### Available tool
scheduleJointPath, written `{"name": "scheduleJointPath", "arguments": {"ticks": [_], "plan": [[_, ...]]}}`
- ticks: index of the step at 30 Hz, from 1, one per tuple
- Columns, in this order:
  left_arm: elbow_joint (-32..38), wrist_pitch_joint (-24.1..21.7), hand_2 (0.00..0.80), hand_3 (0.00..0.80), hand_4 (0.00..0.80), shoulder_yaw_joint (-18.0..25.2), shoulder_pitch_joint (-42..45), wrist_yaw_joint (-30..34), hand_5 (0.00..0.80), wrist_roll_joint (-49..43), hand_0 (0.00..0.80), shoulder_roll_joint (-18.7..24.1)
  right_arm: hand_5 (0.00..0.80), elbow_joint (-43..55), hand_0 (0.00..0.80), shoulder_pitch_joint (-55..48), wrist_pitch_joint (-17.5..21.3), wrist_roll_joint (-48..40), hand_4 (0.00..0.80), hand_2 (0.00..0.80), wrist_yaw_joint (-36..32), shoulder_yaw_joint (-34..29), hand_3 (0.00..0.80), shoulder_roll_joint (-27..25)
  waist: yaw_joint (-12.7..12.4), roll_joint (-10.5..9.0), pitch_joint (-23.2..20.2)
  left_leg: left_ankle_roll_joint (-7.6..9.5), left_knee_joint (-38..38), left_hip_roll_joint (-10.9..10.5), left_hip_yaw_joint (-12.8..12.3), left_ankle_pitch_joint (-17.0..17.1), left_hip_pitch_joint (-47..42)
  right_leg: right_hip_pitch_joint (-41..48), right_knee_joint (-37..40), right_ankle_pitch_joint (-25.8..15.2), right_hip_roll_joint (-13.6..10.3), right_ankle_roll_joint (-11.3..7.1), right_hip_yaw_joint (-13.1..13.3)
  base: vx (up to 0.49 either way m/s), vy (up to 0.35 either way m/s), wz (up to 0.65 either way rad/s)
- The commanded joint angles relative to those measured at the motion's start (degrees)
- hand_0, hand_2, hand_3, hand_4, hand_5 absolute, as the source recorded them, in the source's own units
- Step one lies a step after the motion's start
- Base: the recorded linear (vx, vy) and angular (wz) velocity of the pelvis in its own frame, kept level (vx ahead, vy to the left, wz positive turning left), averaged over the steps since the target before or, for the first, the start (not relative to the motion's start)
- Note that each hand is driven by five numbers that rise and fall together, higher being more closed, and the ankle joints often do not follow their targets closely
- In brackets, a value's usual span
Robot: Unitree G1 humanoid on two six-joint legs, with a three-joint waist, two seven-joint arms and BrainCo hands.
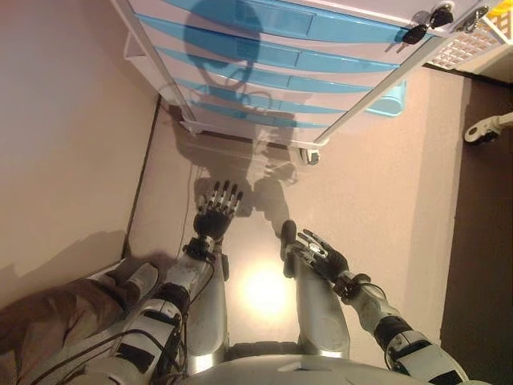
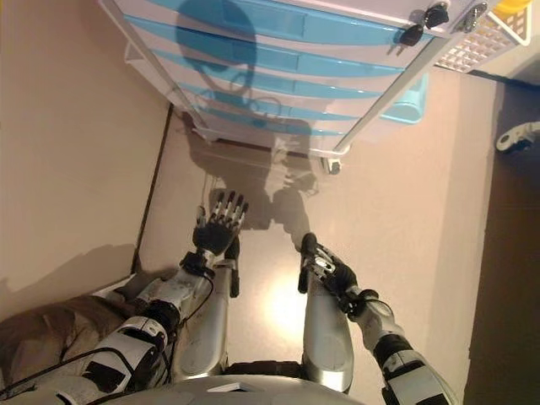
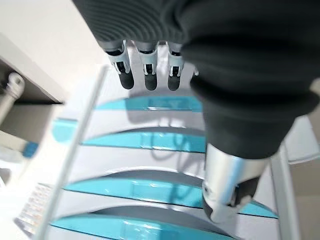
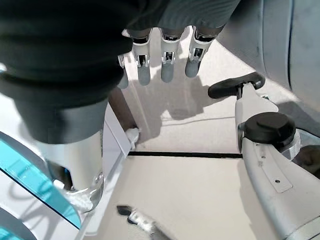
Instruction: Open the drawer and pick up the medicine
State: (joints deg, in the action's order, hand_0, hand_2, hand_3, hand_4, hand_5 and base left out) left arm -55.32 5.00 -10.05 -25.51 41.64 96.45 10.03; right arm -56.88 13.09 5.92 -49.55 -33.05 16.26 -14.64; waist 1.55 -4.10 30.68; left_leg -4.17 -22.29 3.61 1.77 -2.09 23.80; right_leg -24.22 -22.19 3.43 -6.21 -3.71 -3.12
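Observation:
A white drawer cabinet (image 1: 240, 120) with several blue drawer fronts (image 1: 272, 56) stands ahead of me, all drawers shut. No medicine shows in any view. My left hand (image 1: 216, 210) hangs low in front of the cabinet's foot, fingers straight and open, holding nothing. Its wrist view shows its fingertips (image 3: 150, 77) well short of the blue drawers (image 3: 150, 140). My right hand (image 1: 317, 253) hangs beside it, lower and to the right, relaxed, open and empty. Its fingers (image 4: 167, 70) point over the beige floor by the cabinet's corner (image 4: 131, 135).
A key (image 1: 425, 24) sits in a lock at the cabinet's top right. A white mesh basket (image 1: 473, 40) stands beyond it. A white caster leg (image 1: 487, 128) lies on the dark floor at right. A person's brown trouser leg (image 1: 48, 321) and grey shoe (image 1: 138, 277) are at lower left, by the wall (image 1: 64, 120).

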Motion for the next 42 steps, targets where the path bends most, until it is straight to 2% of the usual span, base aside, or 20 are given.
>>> {"name": "scheduleJointPath", "arguments": {"ticks": [1, 8, 20, 21, 27, 36, 40, 41, 42], "plan": [[4.23, 0.63, 0.000, 0.000, 0.000, 2.68, -2.79, -1.17, 0.000, 3.78, 0.000, -0.08, 0.000, 2.74, 0.000, -4.58, -2.81, -0.88, 0.000, 0.000, -0.86, 3.92, 0.000, -1.01, 1.55, -0.76, -0.89, 3.55, -1.26, -3.31, -2.47, -1.35, 2.61, -3.01, -1.69, -1.79, 2.68, -0.49, -0.79, 0.030, 0.034, -0.07], [4.74, -0.12, 0.000, 0.000, 0.000, 4.42, -11.56, -4.35, 0.000, 7.20, 0.000, 4.65, 0.000, 3.87, 0.000, -4.90, -3.74, -1.45, 0.000, 0.000, -0.81, 5.63, 0.000, -2.48, 3.44, -1.53, -0.89, 3.23, -2.27, -2.70, -3.72, -1.82, 3.43, -3.53, -0.24, -2.81, 2.74, -0.55, 0.28, 0.029, 0.021, -0.06], [10.43, -6.74, 0.000, 0.000, 0.000, 1.95, -26.49, -14.84, 0.000, 9.40, 0.000, 11.57, 0.000, 5.14, 0.000, -7.53, -1.40, -3.58, 0.000, 0.000, -2.19, 9.33, 0.000, -3.98, 5.79, -3.01, -0.89, 3.00, -2.93, -1.60, -6.10, -2.75, 4.80, -3.75, 3.99, -5.42, 2.66, -0.70, 0.93, 0.017, -0.006, -0.05], [10.63, -7.28, 0.000, 0.000, 0.000, 1.62, -27.47, -15.71, 0.000, 9.31, 0.000, 12.04, 0.000, 5.12, 0.000, -7.74, -1.11, -3.92, 0.000, 0.000, -2.38, 9.73, 0.000, -4.11, 5.81, -2.84, -0.89, 2.76, -3.22, -1.47, -5.64, -4.58, 4.04, -3.07, 3.74, -4.05, 2.95, -1.02, 1.22, 0.103, -0.002, -0.02], [11.08, -8.08, 0.000, 0.000, 0.000, 0.91, -31.86, -18.24, 0.000, 8.69, 0.000, 14.39, 0.000, 4.30, 0.000, -8.24, -0.25, -4.73, 0.000, 0.000, -3.49, 10.66, 0.000, -4.29, 6.19, -3.15, -0.89, 2.71, -3.73, -1.39, -6.00, -5.05, 4.28, -2.77, 4.68, -4.49, 3.11, -0.82, 1.51, 0.030, -0.011, -0.05], [13.78, -10.13, 0.000, 0.000, 0.000, 0.04, -36.02, -17.53, 0.000, 9.96, 0.000, 16.34, 0.000, 3.57, 0.000, -8.20, 0.04, -5.81, 0.000, 0.000, -4.14, 11.59, 0.000, -4.36, 6.06, -3.46, -0.89, 2.50, -3.02, -1.34, -6.31, -5.14, 3.40, -1.35, 6.34, -4.86, 3.21, -0.65, 1.55, 0.004, -0.007, -0.02], [16.14, -11.99, 0.000, 0.000, 0.000, -0.22, -37.22, -13.12, 0.000, 10.13, 0.000, 17.11, 0.000, 2.98, 0.000, -8.23, 0.46, -6.42, 0.000, 0.000, -4.81, 11.90, 0.000, -4.53, 5.91, -3.51, -0.89, 2.39, -2.84, -1.14, -6.47, -5.16, 3.14, -0.95, 6.81, -5.08, 3.16, -0.65, 1.49, -0.024, -0.017, -0.02], [17.23, -12.58, 0.000, 0.000, 0.000, -0.17, -37.28, -12.71, 0.000, 9.40, 0.000, 17.08, 0.000, 2.93, 0.000, -8.27, 0.58, -6.63, 0.000, 0.000, -4.94, 11.96, 0.000, -4.63, 5.98, -3.78, -0.89, 2.54, -2.45, -1.25, -7.09, -3.44, 3.92, -1.60, 7.37, -6.49, 2.88, -0.32, 1.28, -0.098, -0.038, 0.00], [18.75, -13.29, 0.571, 0.571, 0.571, -0.28, -37.36, -12.06, 0.571, 9.00, 0.571, 17.28, 0.000, 2.79, 0.000, -8.32, 0.71, -6.70, 0.000, 0.000, -5.24, 11.84, 0.000, -4.76, 5.85, -3.74, -0.89, 2.53, -2.05, -1.30, -7.04, -3.36, 3.70, -1.33, 7.70, -6.55, 2.86, -0.31, 1.20, -0.101, -0.035, 0.01]]}}
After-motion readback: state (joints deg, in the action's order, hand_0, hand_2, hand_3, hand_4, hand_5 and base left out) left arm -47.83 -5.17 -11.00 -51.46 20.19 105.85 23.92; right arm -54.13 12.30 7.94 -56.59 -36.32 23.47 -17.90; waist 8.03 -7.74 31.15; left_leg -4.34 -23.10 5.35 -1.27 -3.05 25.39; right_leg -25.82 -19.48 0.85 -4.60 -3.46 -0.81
